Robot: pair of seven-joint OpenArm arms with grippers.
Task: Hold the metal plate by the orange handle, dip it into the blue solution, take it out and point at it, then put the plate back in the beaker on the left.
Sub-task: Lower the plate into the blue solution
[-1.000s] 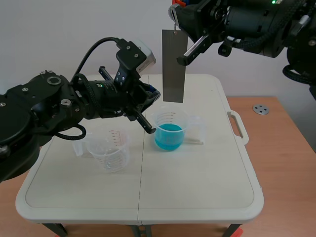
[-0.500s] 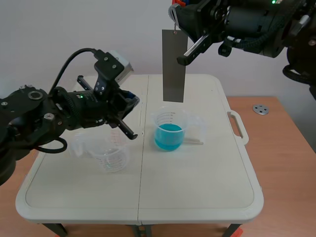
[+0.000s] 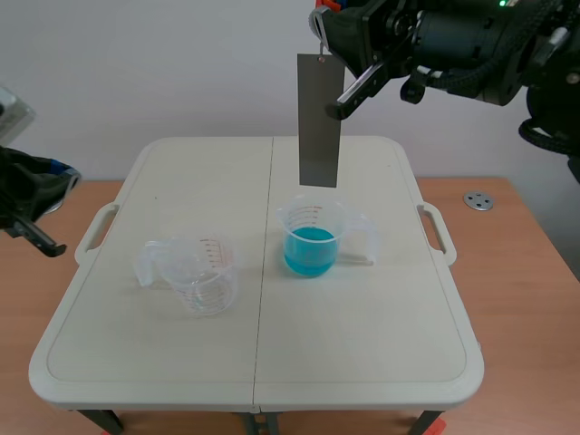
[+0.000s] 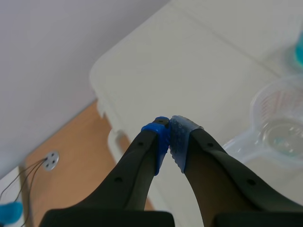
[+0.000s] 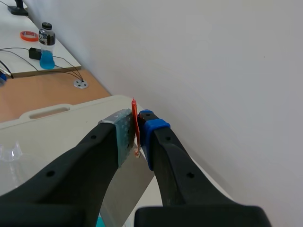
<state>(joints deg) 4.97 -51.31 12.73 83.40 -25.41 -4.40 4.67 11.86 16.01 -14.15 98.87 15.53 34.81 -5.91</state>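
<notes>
High above the far half of the white folding table (image 3: 362, 344), your right gripper (image 5: 137, 131) is closed on the thin orange handle (image 5: 135, 118), which is pinched between its two dotted pads. From that handle the flat grey rectangular metal plate (image 3: 319, 122) hangs upright in the air, with its long side vertical. Its lower edge sits above the clear plastic beaker of blue solution (image 3: 310, 240) and is apart from both rim and liquid. The beaker stands near the table's middle, just right of the centre seam, with its handle turned to the right.

Left of the seam stands the empty clear plastic beaker (image 3: 201, 272), printed with red graduation marks. It is near the blue one but not touching it.

Your left gripper (image 4: 169, 128) is off the table's left edge, over the wooden surface. Its blue and grey-green pads meet with nothing between them. In the left wrist view the table's corner lies ahead of it, and the empty beaker lies off to one side.

A small round metal disc (image 3: 478, 200) lies on the wood to the right of the table.
</notes>
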